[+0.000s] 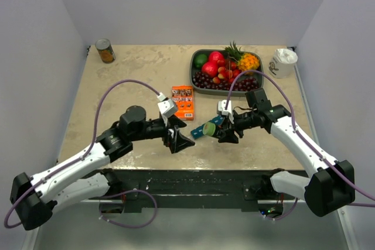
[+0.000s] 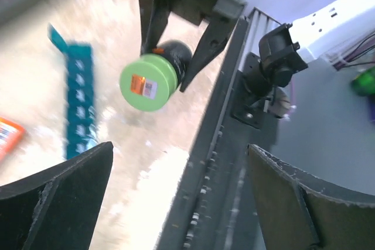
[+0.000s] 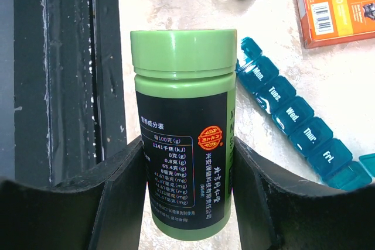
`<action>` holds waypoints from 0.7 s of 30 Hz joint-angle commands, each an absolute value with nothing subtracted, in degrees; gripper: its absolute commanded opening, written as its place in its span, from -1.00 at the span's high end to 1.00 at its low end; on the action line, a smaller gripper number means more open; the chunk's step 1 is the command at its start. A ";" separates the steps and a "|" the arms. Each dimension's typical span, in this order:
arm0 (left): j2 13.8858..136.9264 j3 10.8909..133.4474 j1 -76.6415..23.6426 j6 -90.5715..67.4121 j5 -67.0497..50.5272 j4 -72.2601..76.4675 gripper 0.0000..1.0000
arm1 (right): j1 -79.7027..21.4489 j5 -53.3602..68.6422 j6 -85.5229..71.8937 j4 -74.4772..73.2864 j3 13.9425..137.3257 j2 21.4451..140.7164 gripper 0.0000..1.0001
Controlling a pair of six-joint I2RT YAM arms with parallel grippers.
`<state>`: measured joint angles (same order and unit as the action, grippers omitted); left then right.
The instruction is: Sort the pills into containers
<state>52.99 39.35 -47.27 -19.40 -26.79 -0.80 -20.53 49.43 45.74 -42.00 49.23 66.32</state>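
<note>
between the two grippers, toward the near edge of the beige table (image 1: 140, 68), lies the slim teal-blue plastic pill-organiser strip (image 3: 292, 115). the right gripper (image 3: 187, 203) is clenched on a green plastic pill bottle (image 3: 184, 121) with a black label. its fingers press on the label and the green lid is on, pointing away from the wrist. the left gripper (image 2: 179, 150) is released and holds nothing.

key relation: in the right wrist view the strip lies flat on the table just to the right of the bottle. its long axis runs diagonally from beside the bottle's lid toward the lower right, and the day lids read mon. to fri. along it. in the top view the strip passes under the bottle. the right gripper is nearer the strip but occupied. the left gripper is free and near the strip's left end, so it is judged the better placed to work a lid.

limits of view:
- the strip's last compartments are cut off at the edge of the right wrist view, and the bottle and right gripper cover its middle in the top view.
- the left wrist view is blurred, and it cannot be told whether the lid at the mon. end is raised.
- no pills are visible, as the bottle is opaque.
- an orange rectangular cardboard box (image 3: 334, 4) lies beyond the strip, apart from it.
</note>
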 commanded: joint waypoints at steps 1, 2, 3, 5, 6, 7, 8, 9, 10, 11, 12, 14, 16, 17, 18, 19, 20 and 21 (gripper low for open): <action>45.53 35.08 -47.02 -4.41 -23.64 7.72 -0.99 | -20.39 52.64 47.81 -42.27 50.36 65.74 1.00; 44.92 33.50 -47.02 -2.92 -23.90 9.30 -0.99 | -20.39 52.73 48.07 -42.54 50.36 65.74 1.00; 44.39 32.79 -47.02 1.01 -25.04 11.49 -0.99 | -20.30 52.82 48.25 -42.63 50.36 65.74 1.00; 44.47 31.29 -47.02 5.69 -26.62 12.30 -0.99 | -20.30 53.52 49.04 -43.32 50.36 65.83 1.00; 44.56 30.68 -47.02 9.98 -27.94 13.61 -0.99 | -20.22 53.79 49.39 -43.59 50.54 66.00 1.00; 44.56 29.54 -47.02 12.37 -28.99 14.32 -0.99 | -20.30 54.22 49.57 -43.77 50.54 66.01 1.00; 44.73 29.18 -47.11 15.00 -30.13 15.37 -0.99 | -20.22 54.40 50.01 -44.12 50.54 66.09 1.00; 45.00 28.74 -47.11 18.25 -30.84 16.34 -0.99 | -20.30 54.49 50.27 -44.21 50.54 66.18 1.00; 45.35 28.48 -47.11 19.15 -30.85 17.30 -0.99 | -20.30 54.49 50.27 -44.30 50.54 66.18 1.00; 45.79 28.48 -47.11 19.94 -31.02 18.62 -0.99 | -20.22 54.49 50.45 -44.38 50.54 66.18 1.00; 47.10 28.74 -47.11 21.00 -31.63 19.07 -0.99 | -20.30 54.49 50.45 -44.38 50.54 66.27 1.00; 48.86 29.79 -47.11 21.27 -32.34 19.51 -0.99 | -20.30 54.49 50.62 -44.65 50.54 66.27 1.00; 51.32 30.76 -47.29 22.32 -33.75 19.16 -0.99 | -20.30 54.58 50.80 -44.65 50.54 66.27 1.00; 51.94 30.94 -47.46 22.41 -33.75 19.33 -0.99 | -20.30 54.58 50.89 -44.74 50.62 66.27 1.00; 52.90 30.94 -48.07 23.37 -34.01 19.34 -0.99 | -20.22 54.67 50.89 -44.74 50.62 66.36 1.00; 53.35 31.02 -48.42 24.07 -34.19 19.25 -0.99 | -20.21 54.67 50.98 -44.82 50.63 66.36 1.00; 53.61 31.03 -48.95 24.78 -34.02 19.34 -0.99 | -20.30 54.67 51.06 -44.82 50.63 66.36 1.00; 54.22 31.11 -50.00 26.18 -33.49 19.25 -0.99 | -20.22 54.84 51.15 -44.82 50.63 66.53 1.00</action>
<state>52.90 28.62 -47.77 19.46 -31.59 14.66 -20.53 52.03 49.78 -44.82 49.23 66.37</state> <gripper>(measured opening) 0.994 0.552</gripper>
